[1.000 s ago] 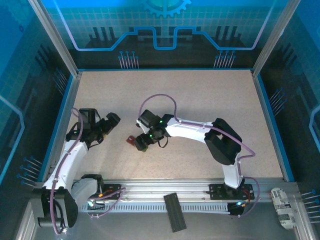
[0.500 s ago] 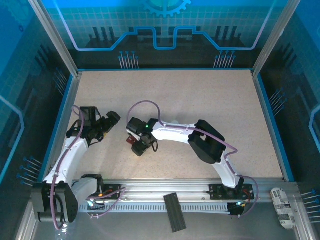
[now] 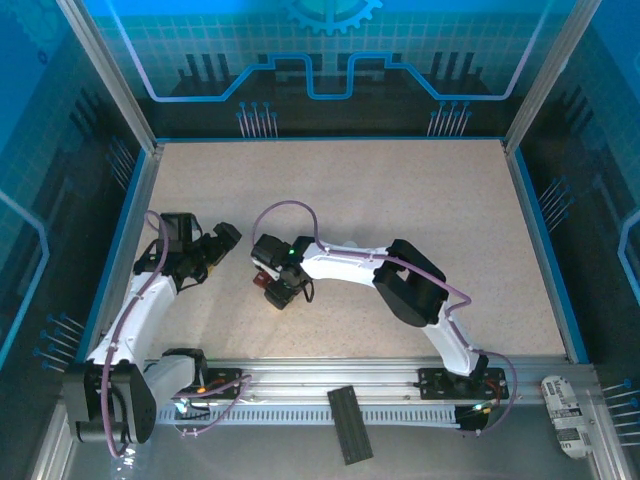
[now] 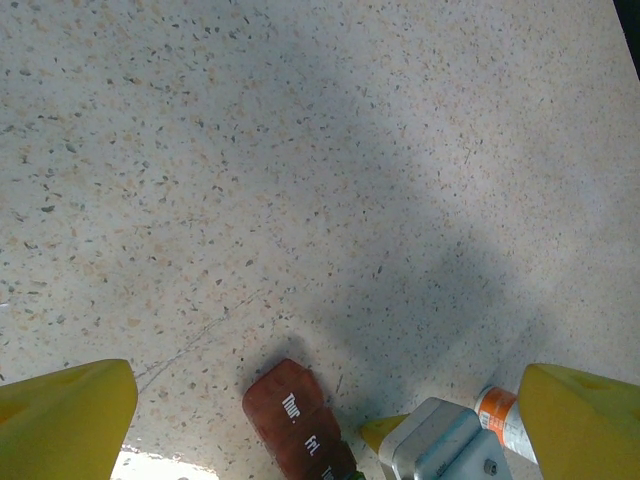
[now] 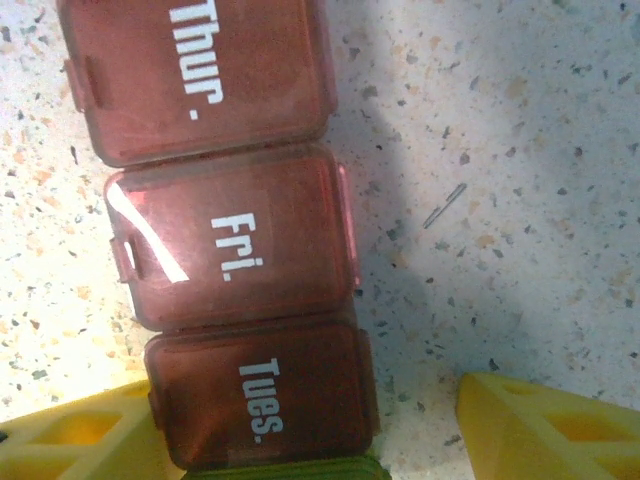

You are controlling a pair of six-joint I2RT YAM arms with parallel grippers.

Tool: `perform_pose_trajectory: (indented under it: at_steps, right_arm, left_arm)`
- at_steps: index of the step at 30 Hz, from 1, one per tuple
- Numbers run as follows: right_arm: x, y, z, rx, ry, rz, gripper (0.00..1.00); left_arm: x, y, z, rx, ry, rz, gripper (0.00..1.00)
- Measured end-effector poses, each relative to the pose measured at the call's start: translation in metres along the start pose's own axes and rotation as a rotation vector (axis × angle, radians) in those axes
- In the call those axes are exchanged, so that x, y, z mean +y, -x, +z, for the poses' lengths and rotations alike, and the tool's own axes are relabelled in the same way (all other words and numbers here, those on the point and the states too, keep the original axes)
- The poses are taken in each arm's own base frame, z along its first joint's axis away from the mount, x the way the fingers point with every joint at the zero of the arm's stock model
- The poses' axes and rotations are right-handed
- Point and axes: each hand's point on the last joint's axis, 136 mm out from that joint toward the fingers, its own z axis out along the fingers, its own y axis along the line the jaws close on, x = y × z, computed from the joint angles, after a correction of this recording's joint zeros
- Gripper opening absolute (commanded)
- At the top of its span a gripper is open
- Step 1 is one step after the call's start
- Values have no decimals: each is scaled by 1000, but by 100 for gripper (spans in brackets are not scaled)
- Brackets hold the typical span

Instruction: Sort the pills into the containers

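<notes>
The speckled beige table (image 3: pixel 420 210) takes up the floor of the blue-walled cell. The white right arm (image 3: pixel 350 262) reaches across the table to its left-centre, and the left arm (image 3: pixel 140 305) angles up along the left side. The containers (image 3: pixel 263 284) lie flat on the near-left part of the table, just under the right arm's wrist and a little to the right of the left arm's tip. Seen from the right wrist, the containers (image 5: pixel 235 250) are a strip of joined, rounded square compartments with translucent dark red snap lids lettered in white "Thur.", "Fri." and "Tues.", and a sliver of green at the bottom edge. All the visible lids are shut, and the tinted plastic hides whatever is inside. From the left wrist the strip's (image 4: pixel 295 418) "Thur." end shows, with a small white bottle (image 4: pixel 500 415) with an orange band lying near it. The right gripper (image 5: pixel 310 440) (image 3: pixel 278 292) stands partly open astride the "Tues." compartment: one yellow finger sits hard against the strip's edge, while the other finger (image 5: pixel 545 430) is apart from it with bare table between. The left gripper (image 4: pixel 325 415) (image 3: pixel 215 250) hovers over the table with its jaws spread wide and grips nothing.
</notes>
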Motion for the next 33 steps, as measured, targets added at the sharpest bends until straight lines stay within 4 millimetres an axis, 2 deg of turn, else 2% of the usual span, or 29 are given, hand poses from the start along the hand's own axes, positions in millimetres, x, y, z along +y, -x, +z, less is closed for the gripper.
perform_pose_trajectory:
  at_steps: [5,8,13,17,21,24,28,33]
  right_arm:
    - [0,2,1,5,-1,0,69]
    - [0,3,1,8,-3,1,64]
    - [-2,5,1,0,-9,2,48]
    - [-1,9,1,-17,-1,5,29]
    - [-1,10,0,-42,12,19,16]
    - [-2,4,-4,-53,38,48,14]
    - [-15,-4,-22,-74,65,116,14]
    - [-34,11,-71,-194,102,205,14]
  left_arm:
    - [-1,1,0,-2,-2,0,99]
    - [-1,1,0,-3,-3,1,99]
    - [-3,3,0,-12,-14,4,99]
    - [-4,4,0,-14,-16,5,99]
    - [-4,3,0,-11,-19,3,99]
    - [-9,-1,0,12,-46,-10,99]
    - [-24,-7,-3,55,-122,-28,99]
    - [-54,-16,-17,99,-296,-55,99]
